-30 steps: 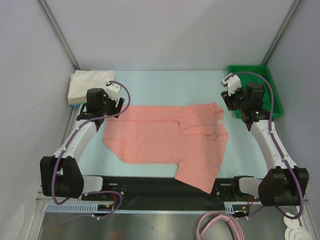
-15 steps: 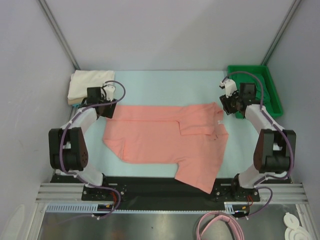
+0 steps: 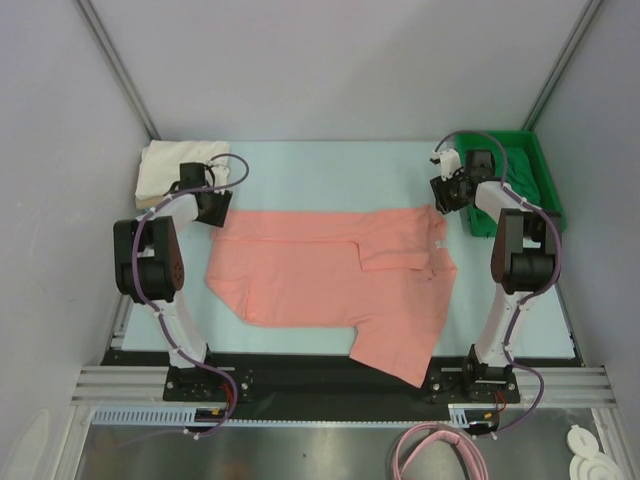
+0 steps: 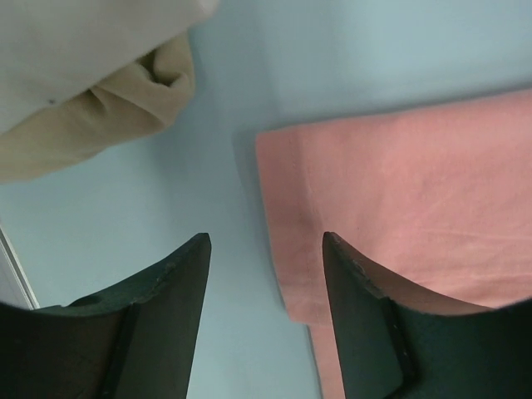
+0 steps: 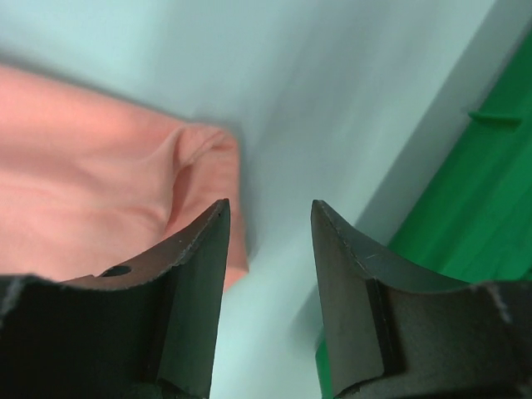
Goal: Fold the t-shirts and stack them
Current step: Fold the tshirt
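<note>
Left wrist view: the left hand (image 4: 266, 249) is spread with nothing between its fingers. It is over the bench (image 4: 224, 166), just beside a corner of the pink t-shirt (image 4: 399, 183). Farther off, a white shirt (image 4: 75, 41) lies on a tan shirt (image 4: 108, 116), and the picture's edge cuts off both. The right hand (image 5: 270, 216) is spread and holds nothing. It is between the pink t-shirt's other end and the green tray (image 5: 474, 199). From above, the right arm hides part of the tray, and what is inside is hard to make out.
</note>
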Controlling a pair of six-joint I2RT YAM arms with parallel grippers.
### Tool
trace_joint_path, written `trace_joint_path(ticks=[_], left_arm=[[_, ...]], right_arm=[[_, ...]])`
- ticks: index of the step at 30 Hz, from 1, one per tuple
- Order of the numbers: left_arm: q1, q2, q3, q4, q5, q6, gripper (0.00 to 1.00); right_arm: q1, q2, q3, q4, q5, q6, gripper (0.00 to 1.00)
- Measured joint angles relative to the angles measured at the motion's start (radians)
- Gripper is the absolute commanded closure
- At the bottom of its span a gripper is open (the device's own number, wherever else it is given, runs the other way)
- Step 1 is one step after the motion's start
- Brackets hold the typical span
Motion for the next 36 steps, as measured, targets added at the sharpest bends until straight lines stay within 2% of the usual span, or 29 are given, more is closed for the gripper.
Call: trace_joint_path(ticks=[7, 15, 18, 19, 22, 24, 25, 30, 34, 36], left_arm=[[0.001, 0.039, 0.045, -0.025, 0.000, -0.006, 0.41], [0.001, 0.054, 0.053, -0.058, 0.000, -0.006, 0.44], [0.001, 0.069, 0.072, -0.072, 0.000, -0.006, 0.48], [0.001, 0.073, 0.078, -0.076, 0.000, -0.006, 0.51], [0.001, 0.079, 0.090, -0.081, 0.000, -0.007, 0.62], [0.001, 0.084, 0.095, -0.084, 0.000, -0.008, 0.65], [0.001, 0.087, 0.098, -0.086, 0.000, -0.008, 0.72], [0.001, 0.103, 0.116, -0.101, 0.007, -0.015, 0.84], [0.001, 0.113, 0.128, -0.109, 0.008, -0.015, 0.99], [0.001, 0.118, 0.135, -0.111, 0.009, -0.016, 1.00]], right_arm=[[0.000, 0.117, 0.119, -0.058, -0.039, 0.008, 0.52], [0.002, 0.140, 0.143, -0.133, -0.080, 0.002, 0.55], [0.005, 0.148, 0.147, -0.158, -0.082, -0.006, 0.72], [0.005, 0.152, 0.149, -0.164, -0.082, -0.008, 0.82], [0.005, 0.158, 0.155, -0.175, -0.088, -0.012, 1.00], [0.008, 0.158, 0.157, -0.177, -0.086, -0.014, 1.00], [0.008, 0.158, 0.157, -0.177, -0.086, -0.014, 1.00], [0.009, 0.158, 0.157, -0.177, -0.086, -0.016, 1.00], [0.010, 0.158, 0.157, -0.176, -0.085, -0.016, 1.00], [0.010, 0.159, 0.157, -0.176, -0.085, -0.015, 1.00]])
